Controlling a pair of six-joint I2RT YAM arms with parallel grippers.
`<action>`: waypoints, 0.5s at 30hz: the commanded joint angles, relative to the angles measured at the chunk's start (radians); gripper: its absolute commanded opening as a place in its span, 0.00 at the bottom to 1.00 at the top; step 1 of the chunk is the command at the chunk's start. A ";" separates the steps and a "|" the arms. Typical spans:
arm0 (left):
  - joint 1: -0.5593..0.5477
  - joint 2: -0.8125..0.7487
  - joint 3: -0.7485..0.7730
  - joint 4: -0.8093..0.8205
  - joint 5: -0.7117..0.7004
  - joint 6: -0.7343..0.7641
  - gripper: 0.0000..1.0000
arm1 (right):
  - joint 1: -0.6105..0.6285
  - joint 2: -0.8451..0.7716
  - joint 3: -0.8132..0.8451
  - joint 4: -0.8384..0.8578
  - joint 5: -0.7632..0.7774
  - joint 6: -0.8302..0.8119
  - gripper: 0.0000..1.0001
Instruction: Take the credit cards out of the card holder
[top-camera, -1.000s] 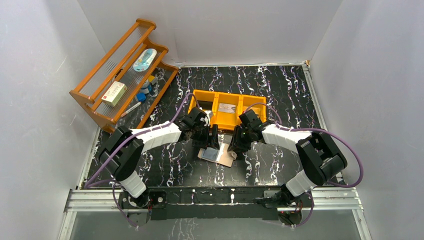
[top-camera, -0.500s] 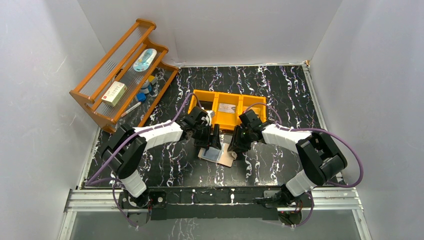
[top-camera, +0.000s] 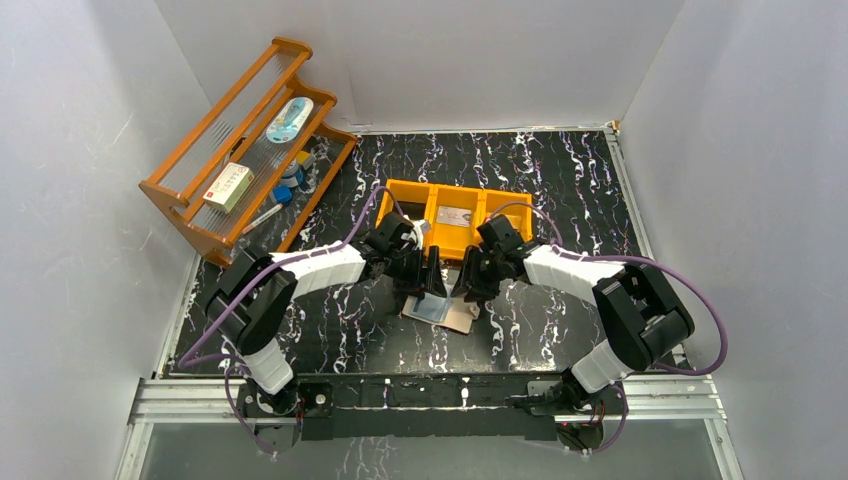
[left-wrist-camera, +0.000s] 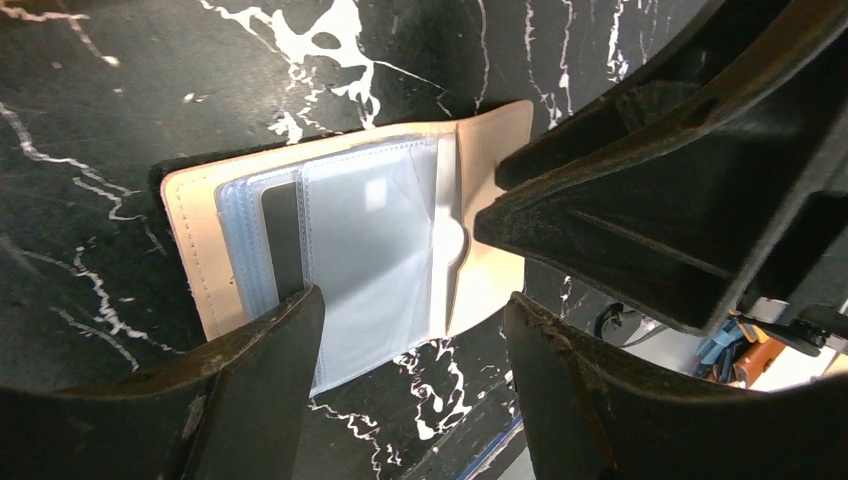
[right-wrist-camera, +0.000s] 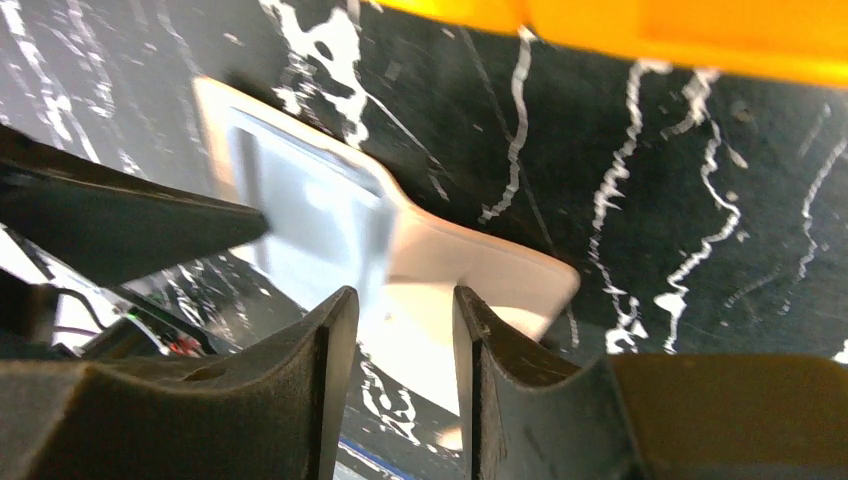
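As the right fingers (right-wrist-camera: 300, 400) are parting wider, nothing is being pinched yet;
left fingers (left-wrist-camera: 250, 390) are hovering spread astride the open card holder (left-wrist-camera: 370, 250).

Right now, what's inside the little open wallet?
The card holder holds shiny clear sleeves, with what looks like a dark card under the top one. Deeper sleeves are covered, hiding any other cards.

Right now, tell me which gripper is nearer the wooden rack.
Left. The left gripper hovers over the card holder, right of and in front of the wooden rack; the right gripper sits just beyond it, farther away.
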 joint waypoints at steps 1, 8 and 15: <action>-0.022 0.022 -0.044 -0.001 0.034 -0.023 0.65 | 0.006 -0.042 0.107 0.013 0.032 0.008 0.50; -0.022 -0.023 -0.071 0.009 -0.007 -0.055 0.65 | 0.006 -0.117 0.119 0.004 0.075 0.032 0.51; -0.022 -0.049 -0.092 0.025 -0.014 -0.062 0.65 | 0.028 -0.020 0.102 0.068 -0.030 0.087 0.48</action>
